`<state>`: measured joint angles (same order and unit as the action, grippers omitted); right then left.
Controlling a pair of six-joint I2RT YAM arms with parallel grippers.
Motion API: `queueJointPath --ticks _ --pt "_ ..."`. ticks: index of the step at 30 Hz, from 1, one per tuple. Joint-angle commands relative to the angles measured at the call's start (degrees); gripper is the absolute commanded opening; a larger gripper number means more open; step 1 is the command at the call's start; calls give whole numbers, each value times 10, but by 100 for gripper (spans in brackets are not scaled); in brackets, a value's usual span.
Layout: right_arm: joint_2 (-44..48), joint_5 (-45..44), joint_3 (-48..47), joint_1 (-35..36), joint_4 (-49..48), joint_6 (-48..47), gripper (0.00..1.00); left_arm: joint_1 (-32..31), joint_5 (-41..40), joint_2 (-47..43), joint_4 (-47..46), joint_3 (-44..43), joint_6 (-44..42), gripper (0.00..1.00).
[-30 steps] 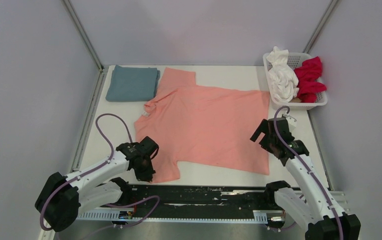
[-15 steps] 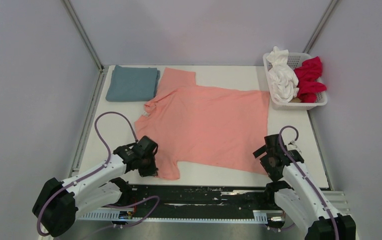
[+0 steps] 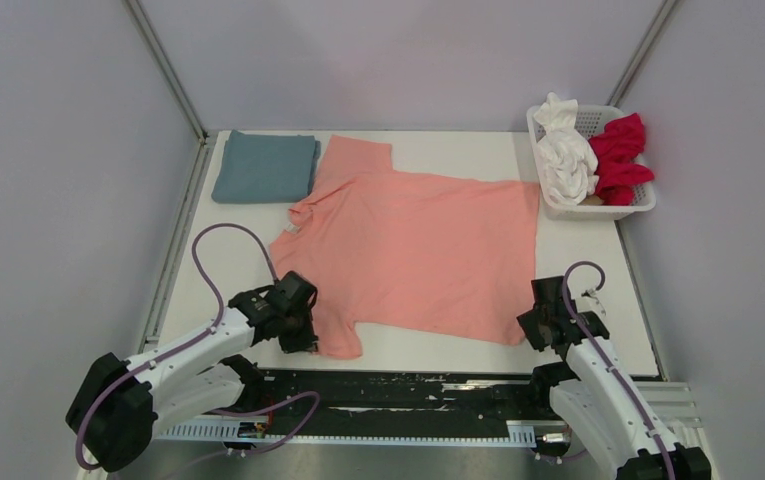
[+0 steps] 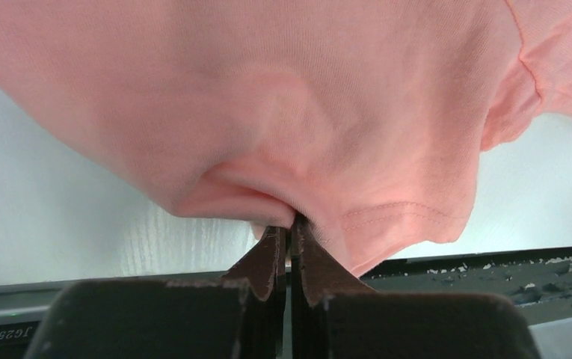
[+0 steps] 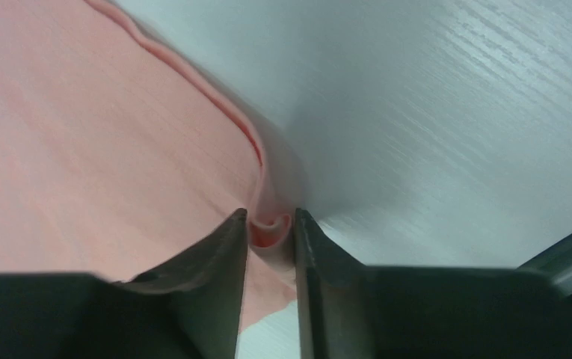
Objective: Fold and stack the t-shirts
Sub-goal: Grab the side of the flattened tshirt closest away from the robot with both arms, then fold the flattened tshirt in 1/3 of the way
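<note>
**A:** Where both arms reach in from the near edge, what lies under them?

**B:** A white rectangular table [image 3: 208,270]. Spread flat across it, between the two hands and running away from them, is a salmon-pink cotton t-shirt [image 3: 418,250]. Its collar is on the left arm's side and its bottom hem on the right arm's side.

**A:** And the other shirts?

**B:** Well beyond the left gripper [image 3: 303,343], at the far corner, a dusty blue-grey t-shirt [image 3: 265,166] lies folded into a rectangle, just beside the pink one's far sleeve. Far ahead of the right gripper [image 3: 538,338], a little to its right, stands a white plastic lattice basket [image 3: 603,211]. Bunched inside it are a white t-shirt [image 3: 565,160] and a crimson red t-shirt [image 3: 620,155], the red one on the side farther right.

**A:** What do the hands have hold of?

**B:** The left gripper [image 4: 288,224] has its fingers pressed almost together on a gathered bit of the pink shirt's [image 4: 268,112] near sleeve, and the cloth puckers upward from the tips. The right gripper [image 5: 270,217] sits at the near hem corner. Its jaws are a narrow gap apart, with a curled roll of the pink hem [image 5: 81,149] pinched between them.
</note>
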<state>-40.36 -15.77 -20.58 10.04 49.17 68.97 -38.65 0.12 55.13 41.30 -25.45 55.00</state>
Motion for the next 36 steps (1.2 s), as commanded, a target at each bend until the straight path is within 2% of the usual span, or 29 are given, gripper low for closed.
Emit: queueJointPath --ticks 1,2,3,11,20,24,28,31,36 --pt "18 -14 7 -1 -8 -2 13 -3 30 3 -11 13 4 0" --pt "19 -19 10 -1 -8 0 1 -3 33 3 -11 15 4 0" --pt "19 -22 12 -1 -8 2 0 -3 35 2 -8 15 4 0" --pt "30 -89 -44 -2 41 -3 0 -9 112 -33 -9 27 4 0" --pt "37 -45 -80 -10 81 -20 0 -61 158 -104 22 37 60 0" --pt "67 -49 -95 -10 101 -14 0 -76 177 -125 25 30 56 0" --pt "91 -53 -100 -10 105 -13 0 -77 182 -106 19 -1 29 0" --pt "82 -43 -88 -10 85 -22 0 -77 154 -75 1 -40 2 0" --pt "-2 21 -91 -10 -4 -100 0 -61 122 -8 -49 -109 -49 0"
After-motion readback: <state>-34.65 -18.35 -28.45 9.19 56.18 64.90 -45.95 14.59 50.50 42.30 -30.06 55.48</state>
